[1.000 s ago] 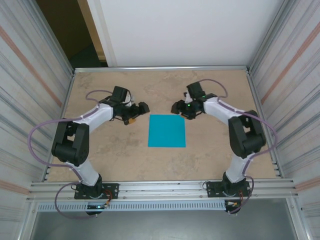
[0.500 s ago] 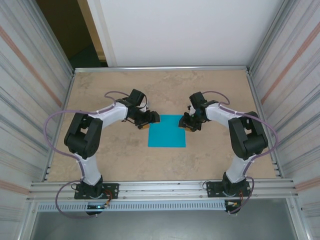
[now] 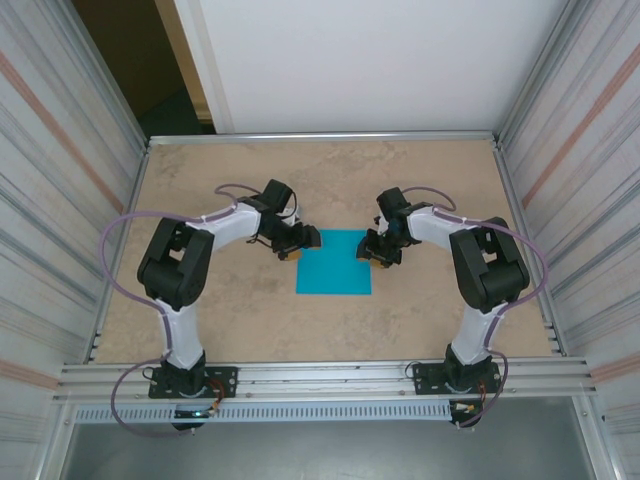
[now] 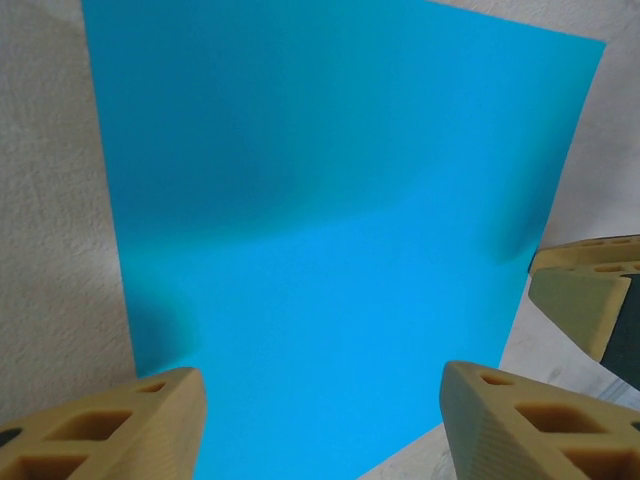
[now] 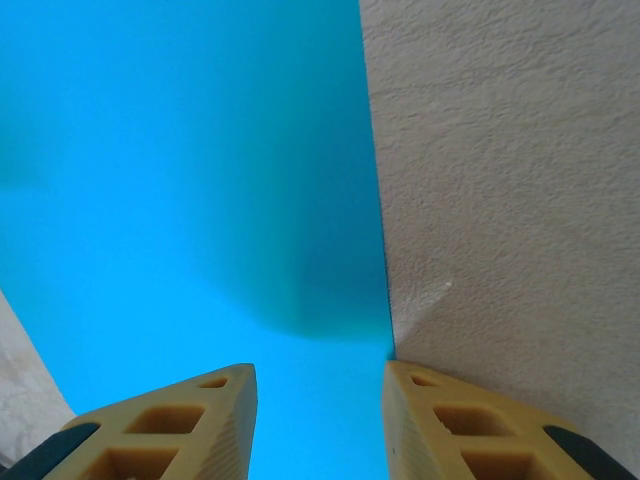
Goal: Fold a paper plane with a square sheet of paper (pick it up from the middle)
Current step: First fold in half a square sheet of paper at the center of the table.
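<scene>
On the left, our left gripper (image 3: 291, 244) hangs low over the far left corner of the square sheet of paper (image 3: 334, 265); its jaws stand wide apart with nothing held, and the sheet spreads out between and beyond them. The sheet itself lies flat and uncreased on the desk (image 3: 200, 190), about midway between the two arms. On the right, our right gripper (image 3: 376, 252) is at the sheet's right edge, near the far corner; its jaws are parted more narrowly and grip nothing, and in the wrist view that edge runs up from the gap between them.

We judge the step in hand to be getting a first hold on the flat sheet. To do it well we would set each pair of jaws at the middle of its edge rather than at a corner; we would press lightly and ease one pad under the edge; we would close gently so the thin paper does not crumple, and lift both sides evenly so the sheet neither skews nor slides.

We can read no brand, label or writing anywhere; the paper is plain teal.
</scene>
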Robot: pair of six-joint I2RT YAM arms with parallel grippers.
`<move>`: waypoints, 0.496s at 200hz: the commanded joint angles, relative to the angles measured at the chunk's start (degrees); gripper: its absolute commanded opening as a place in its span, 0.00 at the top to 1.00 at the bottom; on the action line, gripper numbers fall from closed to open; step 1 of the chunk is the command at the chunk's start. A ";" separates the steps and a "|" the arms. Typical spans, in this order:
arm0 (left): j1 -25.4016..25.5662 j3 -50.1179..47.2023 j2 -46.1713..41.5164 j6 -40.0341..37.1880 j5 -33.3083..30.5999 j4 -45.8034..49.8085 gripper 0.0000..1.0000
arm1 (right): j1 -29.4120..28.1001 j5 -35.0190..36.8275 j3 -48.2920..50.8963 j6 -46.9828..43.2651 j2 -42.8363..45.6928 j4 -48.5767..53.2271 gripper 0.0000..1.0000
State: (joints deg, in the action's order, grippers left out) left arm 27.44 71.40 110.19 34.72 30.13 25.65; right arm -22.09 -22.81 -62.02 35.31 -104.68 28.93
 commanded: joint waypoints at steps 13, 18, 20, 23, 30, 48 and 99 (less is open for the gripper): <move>-0.04 -1.64 0.82 -0.09 0.37 -0.25 0.35 | 0.12 -0.04 0.22 -1.65 -1.56 0.48 0.62; 0.00 -1.97 0.86 -0.11 0.20 -0.38 0.35 | 0.12 -0.07 0.28 -1.65 -1.64 0.44 0.62; 0.01 -2.03 0.89 -0.16 0.17 -0.46 0.35 | 0.14 -0.05 0.27 -1.65 -1.66 0.43 0.62; 0.07 -2.29 0.94 -0.20 0.04 -0.57 0.35 | 0.12 -0.04 0.24 -1.65 -1.71 0.43 0.62; 0.00 -2.75 1.15 -0.13 -0.19 -0.76 0.34 | 0.12 -0.04 0.23 -1.73 -1.69 0.44 0.62; 0.08 -3.74 1.94 -0.27 -0.50 -1.37 0.32 | 0.03 -0.06 0.18 -1.91 -1.93 0.38 0.61; -0.02 -5.56 1.82 0.27 -0.96 -3.32 0.23 | -0.86 -1.32 -0.37 -2.00 -2.09 -0.58 0.61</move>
State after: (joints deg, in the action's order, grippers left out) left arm 27.38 68.51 110.34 34.94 31.29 22.33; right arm -22.15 -23.38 -62.02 35.00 -104.88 28.38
